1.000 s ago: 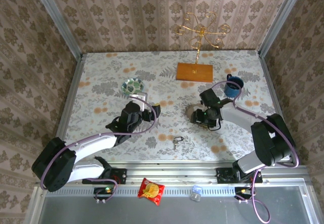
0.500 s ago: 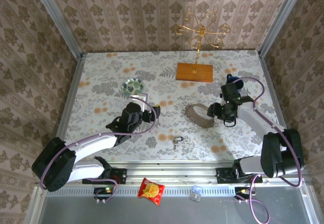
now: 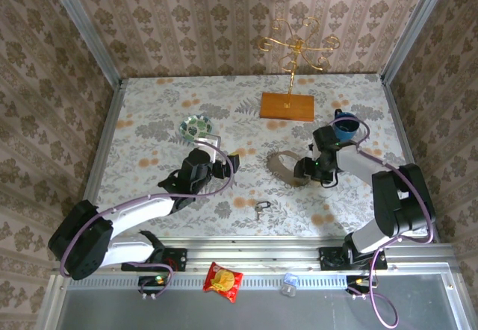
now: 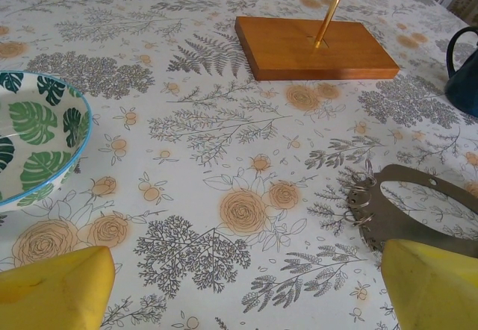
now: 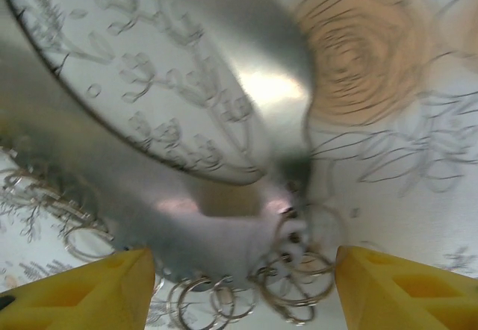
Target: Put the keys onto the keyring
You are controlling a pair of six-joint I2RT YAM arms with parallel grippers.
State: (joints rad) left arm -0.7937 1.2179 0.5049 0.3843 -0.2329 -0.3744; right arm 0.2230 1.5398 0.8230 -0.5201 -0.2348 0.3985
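Right gripper (image 3: 302, 172) has swung back left, jaws spread astride the strap keyring (image 3: 273, 167) at its ringed end, centre frame. Left gripper (image 3: 228, 163) stays open and empty. The keys (image 3: 259, 210) lie unmoved at lower centre.

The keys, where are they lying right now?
In the top view the keys lie near the front edge of the table, about midway across, apart from the keyring farther back and to the right.
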